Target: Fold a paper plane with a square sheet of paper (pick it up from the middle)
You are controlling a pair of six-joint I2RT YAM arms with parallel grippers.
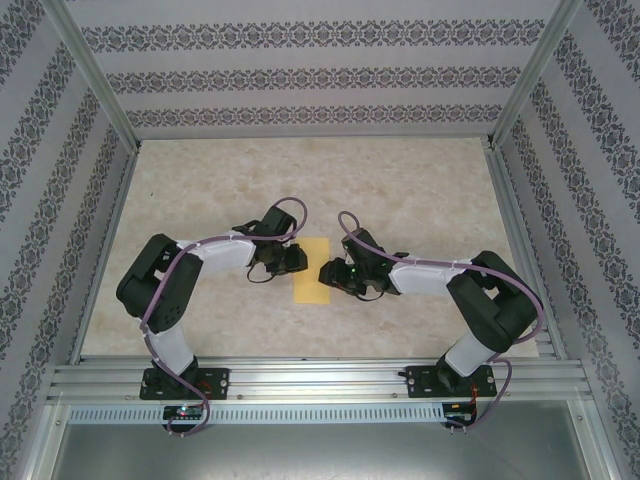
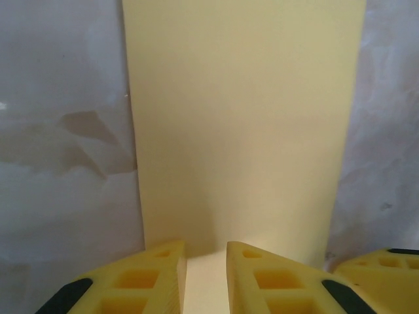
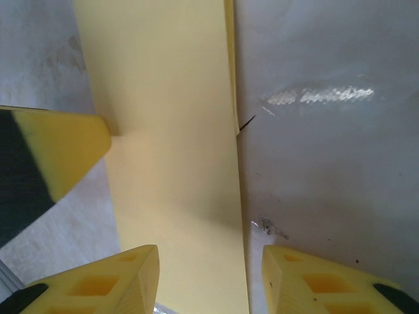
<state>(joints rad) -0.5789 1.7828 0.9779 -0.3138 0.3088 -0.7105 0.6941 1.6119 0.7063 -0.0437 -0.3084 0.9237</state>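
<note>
The square sheet of paper [image 1: 312, 270] lies flat on the table as a narrow yellow strip, folded, between the two arms. My left gripper [image 1: 289, 260] is low over the strip's left side. In the left wrist view its fingertips [image 2: 206, 247] stand a narrow gap apart, with flat paper [image 2: 242, 131] showing between them. My right gripper [image 1: 336, 273] comes in from the other side. Its jaws [image 3: 209, 252] are part open and straddle the long edge of the paper [image 3: 170, 163], one finger over the sheet and one over bare table. No paper plane shape shows.
The beige marbled table [image 1: 420, 200] is fenced by aluminium rails and patterned walls. A left gripper finger [image 3: 59, 150] shows in the right wrist view, touching the strip's far edge. A right gripper finger [image 2: 380, 265] shows in the left wrist view.
</note>
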